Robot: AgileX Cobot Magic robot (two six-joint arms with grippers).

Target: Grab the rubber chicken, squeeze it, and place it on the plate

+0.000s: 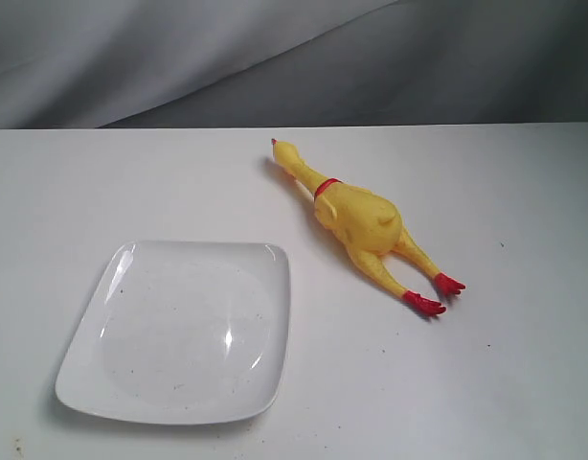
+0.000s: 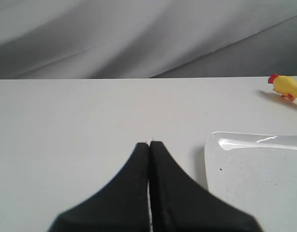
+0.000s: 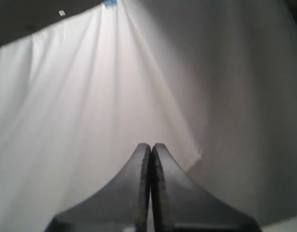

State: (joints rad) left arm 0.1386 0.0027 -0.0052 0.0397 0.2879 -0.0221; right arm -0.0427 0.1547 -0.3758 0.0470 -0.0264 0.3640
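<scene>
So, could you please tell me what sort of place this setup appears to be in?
Probably a staged robot test bench, not a home: a plain white tabletop, a grey draped cloth backdrop, and just a yellow rubber toy chicken beside a glossy white square plate.

Here's the plate (image 1: 179,331): glossy white, shallow, square with rounded corners, lying flat, a few dark specks on its surface. And the rubber chicken (image 1: 366,228) is stretched out flat off the plate's far right corner, near it but not touching. It has a plump yellow body, thin neck, red collar and red comb. Its head lies beyond that corner, and its red feet trail out to the plate's right.
</scene>
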